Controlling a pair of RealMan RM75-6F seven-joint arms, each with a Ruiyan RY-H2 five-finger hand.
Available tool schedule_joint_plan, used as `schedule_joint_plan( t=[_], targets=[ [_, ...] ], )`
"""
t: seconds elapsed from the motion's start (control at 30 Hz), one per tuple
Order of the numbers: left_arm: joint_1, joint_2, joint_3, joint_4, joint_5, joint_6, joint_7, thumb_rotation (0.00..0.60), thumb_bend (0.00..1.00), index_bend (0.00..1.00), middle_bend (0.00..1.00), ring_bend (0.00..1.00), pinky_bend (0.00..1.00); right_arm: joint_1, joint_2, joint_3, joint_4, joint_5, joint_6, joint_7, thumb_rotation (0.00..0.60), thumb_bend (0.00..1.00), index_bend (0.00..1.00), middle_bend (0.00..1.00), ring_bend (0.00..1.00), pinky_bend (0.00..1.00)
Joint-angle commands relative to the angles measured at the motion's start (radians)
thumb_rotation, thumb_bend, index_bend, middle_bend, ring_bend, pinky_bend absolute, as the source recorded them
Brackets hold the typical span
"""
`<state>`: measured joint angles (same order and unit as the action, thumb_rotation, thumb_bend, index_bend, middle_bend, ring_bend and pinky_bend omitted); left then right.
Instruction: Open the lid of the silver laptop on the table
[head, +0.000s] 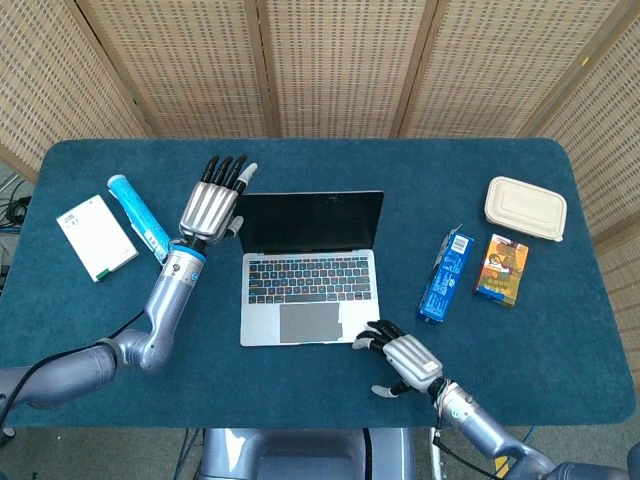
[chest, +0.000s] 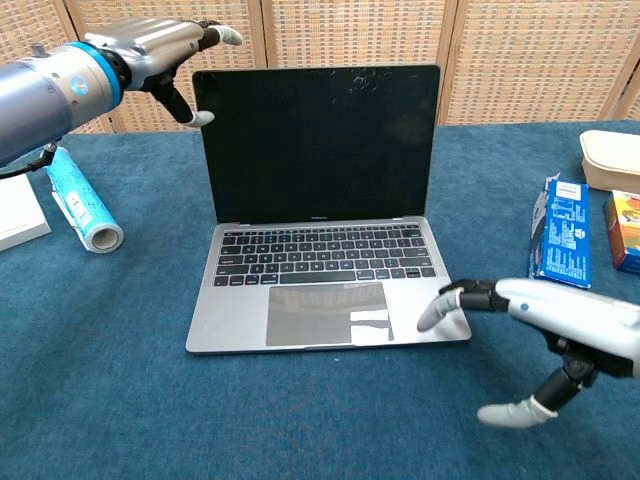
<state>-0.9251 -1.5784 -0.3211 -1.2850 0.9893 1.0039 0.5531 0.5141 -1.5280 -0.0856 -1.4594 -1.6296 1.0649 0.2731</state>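
The silver laptop (head: 309, 292) sits mid-table with its lid up and its dark screen (chest: 320, 140) facing me. My left hand (head: 210, 200) hovers with straight fingers just left of the lid's top left corner. In the chest view this left hand (chest: 160, 48) holds nothing, and its thumb tip is level with the lid's left edge. I cannot tell whether it touches the lid. My right hand (head: 405, 358) is at the base's front right corner. In the chest view the right hand (chest: 545, 325) has its fingers spread and empty, with one fingertip over that corner.
A blue tube (head: 146, 225) and a white box (head: 96, 237) lie left of the laptop. On the right are a blue packet (head: 444, 275), an orange carton (head: 501, 268) and a beige lidded container (head: 526, 207). A wicker screen stands behind the table.
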Motion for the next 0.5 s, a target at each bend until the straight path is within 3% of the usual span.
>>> schedule_joint_plan(
  t=[0.03, 0.2, 0.5],
  targets=[
    [0.05, 0.057, 0.023, -0.097, 0.055, 0.065, -0.038, 0.6, 0.34, 0.0, 0.0, 0.0, 0.0, 0.0, 0.044, 0.018, -0.045, -0.023, 0.045, 0.005, 0.6, 0.26, 0.23, 0.19, 0.0, 0.03],
    [0.142, 0.157, 0.068, -0.25, 0.129, 0.154, -0.092, 0.6, 0.33, 0.0, 0.0, 0.0, 0.0, -0.014, 0.132, 0.048, -0.119, -0.032, 0.12, -0.029, 0.6, 0.26, 0.23, 0.17, 0.0, 0.03],
    [0.341, 0.349, 0.228, -0.447, 0.266, 0.3, -0.153, 0.6, 0.33, 0.0, 0.0, 0.0, 0.0, -0.084, 0.239, 0.097, -0.162, 0.042, 0.227, -0.167, 0.6, 0.26, 0.23, 0.16, 0.0, 0.03]
  ],
)
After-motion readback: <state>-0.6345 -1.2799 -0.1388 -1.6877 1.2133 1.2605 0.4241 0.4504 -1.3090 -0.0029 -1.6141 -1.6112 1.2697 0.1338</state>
